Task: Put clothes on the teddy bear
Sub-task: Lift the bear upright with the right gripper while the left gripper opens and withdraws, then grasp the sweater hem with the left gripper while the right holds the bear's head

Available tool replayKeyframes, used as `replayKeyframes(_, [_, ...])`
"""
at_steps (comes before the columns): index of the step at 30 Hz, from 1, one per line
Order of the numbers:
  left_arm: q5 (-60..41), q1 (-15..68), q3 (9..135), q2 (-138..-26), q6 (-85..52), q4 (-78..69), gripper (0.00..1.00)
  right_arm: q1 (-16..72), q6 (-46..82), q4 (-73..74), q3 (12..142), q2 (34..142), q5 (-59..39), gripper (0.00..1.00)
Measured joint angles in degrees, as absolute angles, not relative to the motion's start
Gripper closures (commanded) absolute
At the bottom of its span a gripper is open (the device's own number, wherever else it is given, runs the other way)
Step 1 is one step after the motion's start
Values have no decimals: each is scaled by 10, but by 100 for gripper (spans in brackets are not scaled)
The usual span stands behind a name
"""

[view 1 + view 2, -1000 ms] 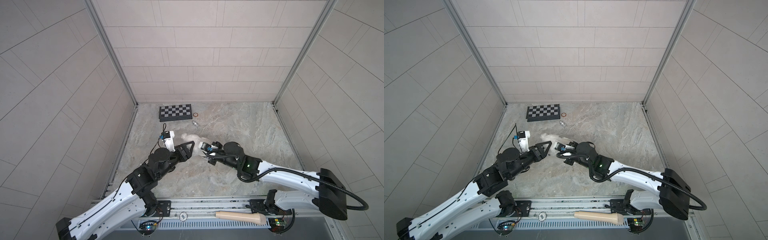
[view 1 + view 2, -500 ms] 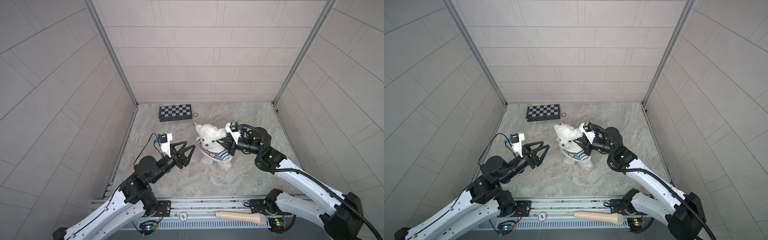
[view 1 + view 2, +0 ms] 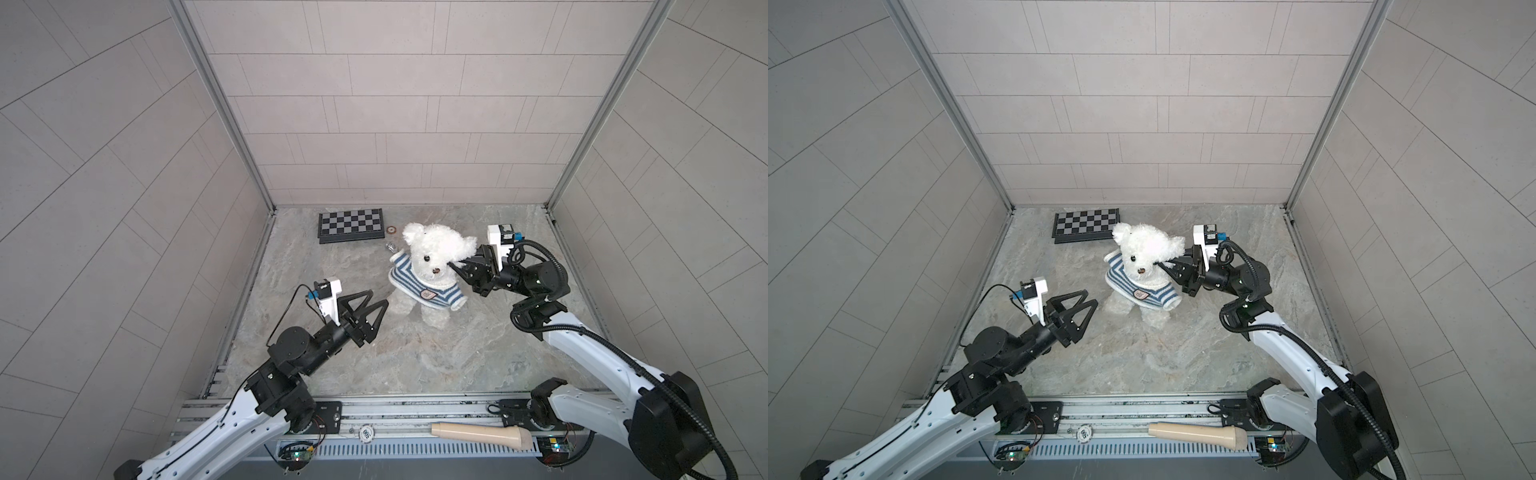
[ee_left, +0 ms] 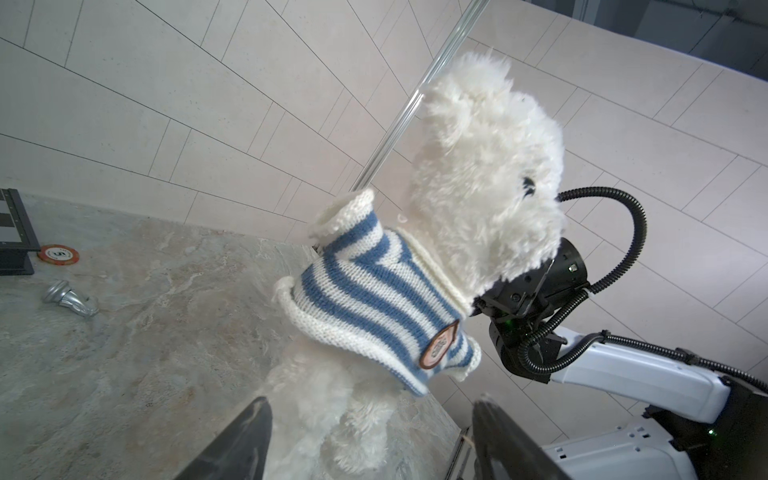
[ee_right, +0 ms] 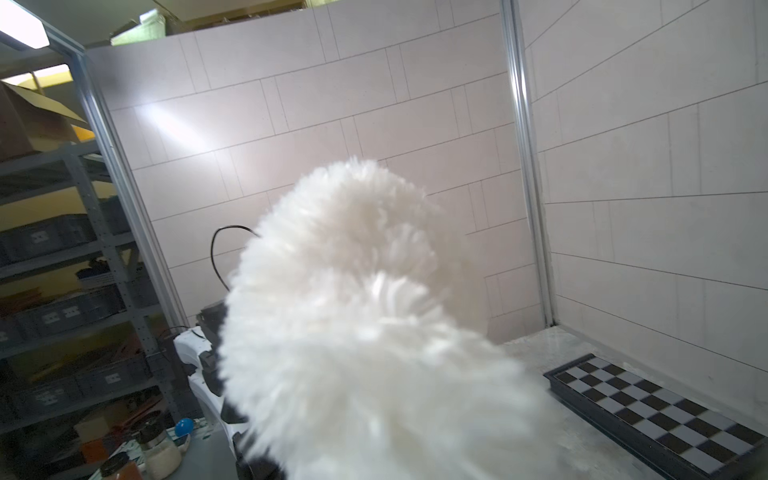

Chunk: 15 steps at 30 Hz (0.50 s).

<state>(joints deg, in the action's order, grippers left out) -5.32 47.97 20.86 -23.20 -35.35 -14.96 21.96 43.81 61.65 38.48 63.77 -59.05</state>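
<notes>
Teddy bear (image 3: 434, 251) stands upright in its striped sweater (image 3: 415, 286); your right gripper (image 3: 453, 266) pinches its head from three o'clock, while your left gripper (image 3: 379, 296) is spread empty at seven o'clock.

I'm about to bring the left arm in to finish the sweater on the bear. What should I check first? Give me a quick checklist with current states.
1. Right gripper shut on the head of the fluffy white plush teddy bear, bear upright: ok.
2. Left gripper open and apart from the bear: ok.
3. Blue-and-white striped knitted sweater over the head and around the torso: ok.
4. Paw through the sweater's rolled sleeve cuff: no paw shows there; cannot tell.
5. Small silver chess piece and red round chip lie on the table behind the bear, away from both grippers: ok.
</notes>
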Motion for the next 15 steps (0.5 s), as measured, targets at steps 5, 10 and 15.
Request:
replayKeyframes(5, [-72,476,203,-249,-345,-183,5,220,495,688,397,648,-619,100])
replayKeyframes(10, [-106,476,196,-273,-331,-235,5,220,528,722,411,649,-636,100])
replayKeyframes(15, [-148,476,196,-314,-314,-290,4,222,561,756,420,655,-645,100])
